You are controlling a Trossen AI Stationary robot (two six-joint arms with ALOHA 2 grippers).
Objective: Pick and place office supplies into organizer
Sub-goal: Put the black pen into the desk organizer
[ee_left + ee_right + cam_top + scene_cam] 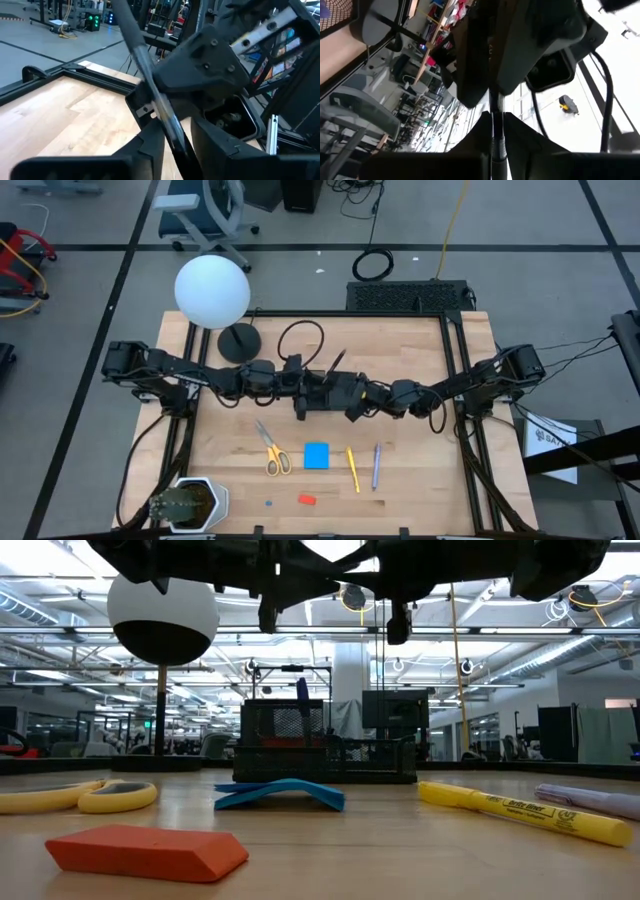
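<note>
- Organizer point(312, 396), a black mesh tray, sits mid-table under both arms; my overhead view mostly hides it, while my low view shows its mesh front point(300, 745) with a blue item standing in it.
- I see the left gripper point(300, 383) and right gripper point(345, 395) meeting over the tray, with a dark pen point(336, 363) angled up between them.
- My left wrist view shows the dark pen point(150, 75) crossing between the left fingers point(150, 150); I cannot tell whether they press it.
- My right wrist view shows the right fingers clamped on the pen's shaft point(494, 135).
- On the front boards I see yellow-handled scissors point(274, 452), blue note pad point(316, 455), yellow highlighter point(352, 469), purple pen point(377, 465) and red eraser point(307, 500).
</note>
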